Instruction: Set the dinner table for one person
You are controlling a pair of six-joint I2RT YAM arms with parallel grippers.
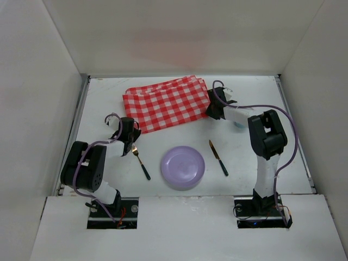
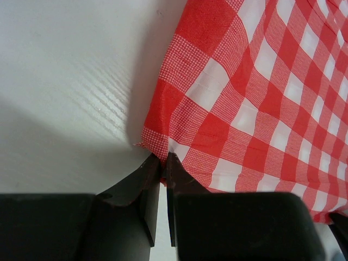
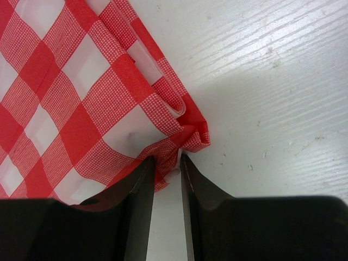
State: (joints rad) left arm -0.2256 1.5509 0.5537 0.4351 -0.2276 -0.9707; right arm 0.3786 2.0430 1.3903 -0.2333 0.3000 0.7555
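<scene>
The bench (image 1: 103, 103), a matte white slab fenced by tall white panels, lies directly beneath both end effectors and carries everything in play. It is rigid and fixed, nothing to take hold of; its painted surface looks smooth enough that fabric should slide over it with little drag.

The left end effector (image 2: 164, 157) is closed, its fingertips pinching the near left corner of the red-and-white checked cloth (image 1: 166, 103), which fans out ahead of it and to its right. The right end effector (image 3: 167, 159) has its fingers drawn in to a narrow slot, and the doubled-over corner of the same cloth seems to be nipped between the tips, the rest spreading ahead and to its left. So the cloth spans the space between the two.

That cloth is light, limp and folded in layers. Corners are the right hold, and both must travel together or the layers will slip and bunch.

Behind both end effectors, towards the arm bases, sit a purple plate (image 1: 182, 167), a fork (image 1: 140, 160) just behind the left one, and a knife (image 1: 218, 157) behind the right, all apart from the cloth
</scene>
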